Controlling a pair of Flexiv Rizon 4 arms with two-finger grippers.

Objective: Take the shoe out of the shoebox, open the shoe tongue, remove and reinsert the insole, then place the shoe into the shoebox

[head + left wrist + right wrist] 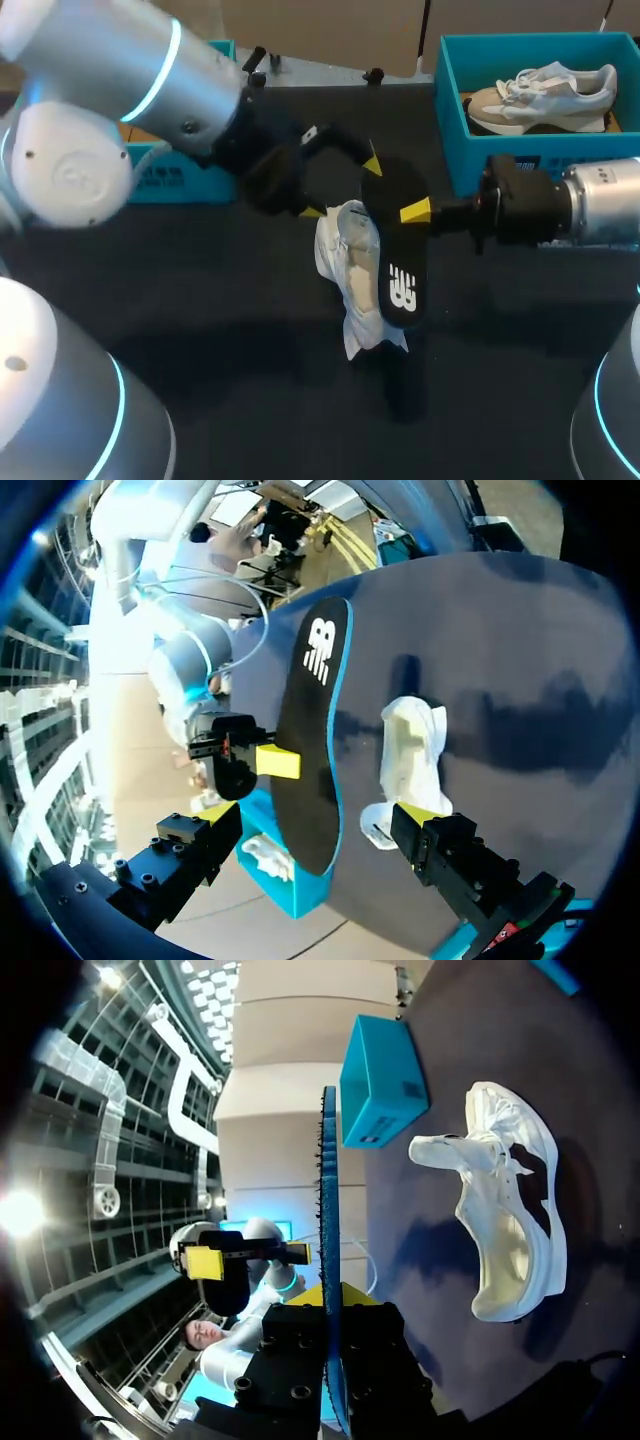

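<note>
one insole (392, 250), seemingly in right jaws

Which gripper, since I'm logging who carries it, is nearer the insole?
Right. The right gripper is shut on the black insole, holding it over the white shoe. The left gripper is open, beside the insole's end, apparently not touching.

shoe (345, 250): partly behind insole (392, 250) | left shoebox (180, 180): mostly behind left arm (130, 60) | right shoebox (447, 130): cut by edge
</note>
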